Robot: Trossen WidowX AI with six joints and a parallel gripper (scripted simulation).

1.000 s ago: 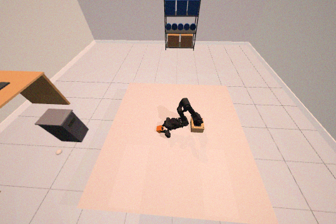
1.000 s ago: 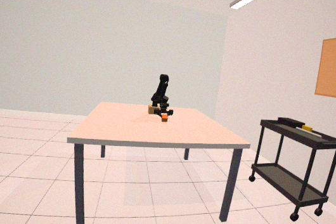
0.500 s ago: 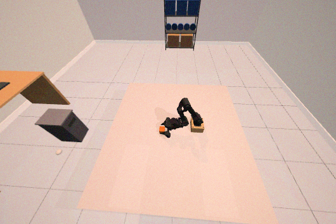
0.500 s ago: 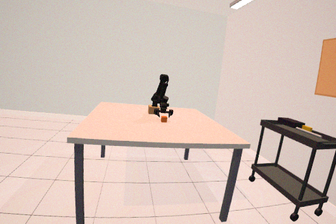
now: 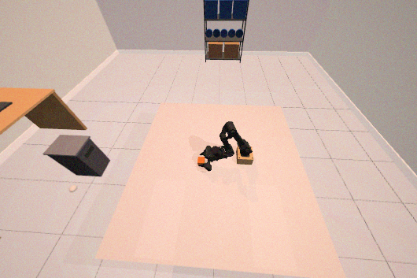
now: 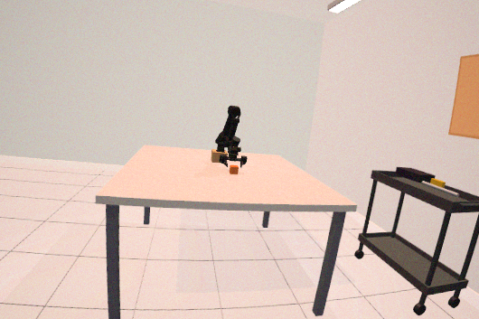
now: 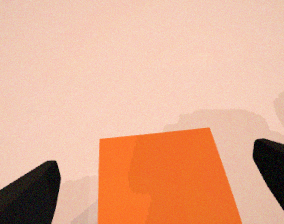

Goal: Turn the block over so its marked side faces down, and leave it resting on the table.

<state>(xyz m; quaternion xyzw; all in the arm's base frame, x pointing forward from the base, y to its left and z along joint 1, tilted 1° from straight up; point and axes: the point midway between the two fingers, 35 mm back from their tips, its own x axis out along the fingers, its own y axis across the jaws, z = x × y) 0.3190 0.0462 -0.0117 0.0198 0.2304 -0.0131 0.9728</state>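
The orange block rests on the table. The wrist view shows a plain orange face, cut off by the bottom edge of the picture. No dark mark shows on the faces in view; which way the marked side faces cannot be seen. My gripper is open, with one finger on each side of the block. In the wrist view both fingers stand apart from it, with a gap on each side.
The arm's wooden base block stands on the table behind the gripper. A dark cart stands on the floor to the right in the exterior view. A dark cabinet stands off the table's left side in the top view.
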